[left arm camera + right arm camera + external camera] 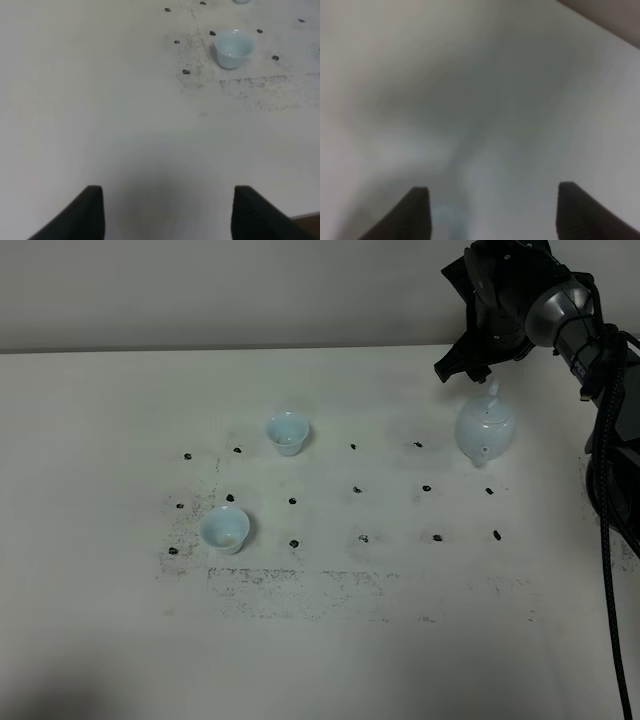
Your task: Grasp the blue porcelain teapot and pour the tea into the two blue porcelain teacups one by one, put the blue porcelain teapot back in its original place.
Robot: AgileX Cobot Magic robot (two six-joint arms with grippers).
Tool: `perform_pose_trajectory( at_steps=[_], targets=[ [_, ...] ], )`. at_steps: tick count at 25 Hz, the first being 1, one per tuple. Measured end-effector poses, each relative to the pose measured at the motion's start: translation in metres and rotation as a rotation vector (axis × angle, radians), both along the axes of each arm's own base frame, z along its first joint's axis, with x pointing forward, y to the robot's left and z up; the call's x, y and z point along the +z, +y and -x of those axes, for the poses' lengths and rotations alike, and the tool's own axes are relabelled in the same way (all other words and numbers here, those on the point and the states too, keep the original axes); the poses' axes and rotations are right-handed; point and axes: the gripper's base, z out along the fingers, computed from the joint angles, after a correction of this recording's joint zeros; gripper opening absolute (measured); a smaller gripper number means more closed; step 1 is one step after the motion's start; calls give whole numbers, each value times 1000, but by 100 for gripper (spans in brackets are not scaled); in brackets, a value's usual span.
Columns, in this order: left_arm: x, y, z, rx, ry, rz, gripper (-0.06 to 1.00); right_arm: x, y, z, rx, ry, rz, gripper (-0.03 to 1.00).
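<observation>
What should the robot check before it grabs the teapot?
1. right gripper open: ok.
2. right gripper lined up on the teapot handle: cannot tell, the wrist view is blurred.
3. teapot standing upright: ok.
4. far teacup and near teacup upright: ok.
5. left gripper away from the cups: ok.
</observation>
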Motion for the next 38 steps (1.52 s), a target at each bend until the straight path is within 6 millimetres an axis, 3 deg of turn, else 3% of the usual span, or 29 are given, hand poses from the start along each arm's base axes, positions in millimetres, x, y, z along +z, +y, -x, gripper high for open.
perform_pose_trajectory(
  at_steps=[4,8,12,18,21,29,38],
  targets=[
    [0,0,0,0,0,0,56,6,2,1,-2,-7,-29,56],
    [0,0,0,0,0,0,56,28,3,6,-1,-39,-61,56],
    [0,0,0,0,0,0,56,50,1,21,4,-28,-66,56],
    [0,0,0,0,0,0,56,63,-4,47,20,23,-53,56],
    [0,0,0,0,0,0,56,61,-2,43,74,-55,-82,56],
    [0,0,0,0,0,0,56,21,5,34,214,-168,-119,56],
    [0,0,0,0,0,0,56,5,-10,29,206,-172,-113,56]
  ],
)
